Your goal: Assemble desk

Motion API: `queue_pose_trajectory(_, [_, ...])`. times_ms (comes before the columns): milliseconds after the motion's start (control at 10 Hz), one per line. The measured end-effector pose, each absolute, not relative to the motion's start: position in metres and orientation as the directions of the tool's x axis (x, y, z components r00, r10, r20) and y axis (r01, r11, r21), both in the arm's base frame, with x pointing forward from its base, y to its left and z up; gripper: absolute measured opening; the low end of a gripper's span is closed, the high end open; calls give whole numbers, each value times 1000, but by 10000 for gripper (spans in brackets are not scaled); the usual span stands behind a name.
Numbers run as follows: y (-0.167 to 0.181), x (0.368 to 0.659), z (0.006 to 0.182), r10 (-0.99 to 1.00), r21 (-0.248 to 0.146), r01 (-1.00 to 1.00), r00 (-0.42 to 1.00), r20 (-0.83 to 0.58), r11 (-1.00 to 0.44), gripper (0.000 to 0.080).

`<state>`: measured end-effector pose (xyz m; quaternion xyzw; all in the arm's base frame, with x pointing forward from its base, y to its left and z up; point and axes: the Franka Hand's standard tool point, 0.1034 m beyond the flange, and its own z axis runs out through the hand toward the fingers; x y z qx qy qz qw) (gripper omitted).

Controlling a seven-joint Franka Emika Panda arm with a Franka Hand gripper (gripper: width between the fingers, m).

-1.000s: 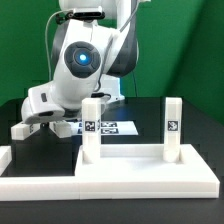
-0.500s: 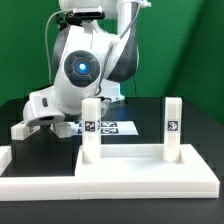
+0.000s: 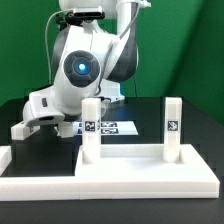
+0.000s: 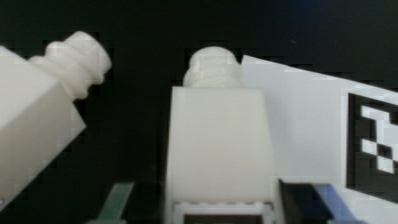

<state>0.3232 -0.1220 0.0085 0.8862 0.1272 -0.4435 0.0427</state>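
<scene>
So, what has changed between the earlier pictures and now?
The arm moved. A second ago its round blue-lit joint sat slightly higher, then it sank a little. In the last half second the arm held still, but the gripper was closing. It is taking hold of a white leg. The desk top, its two upright legs and the marker board stayed in place.

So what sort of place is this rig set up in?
Probably a robotics lab bench: a robot arm holding a leg over a black table, a marker board of printed tags, and white border bars alongside the half-built desk.
</scene>
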Motion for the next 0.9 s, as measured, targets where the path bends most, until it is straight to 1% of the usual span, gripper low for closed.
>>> queue_pose_trajectory(700, [-122,324,10,191,-39,265,575,-795,-963,287])
queue_pose_trajectory(800, [-119,329,31,223,-74,277,554,-802,-958,287])
queue_pose_trajectory(900, [-114,338,59,244,-92,282,571,-784,-955,287])
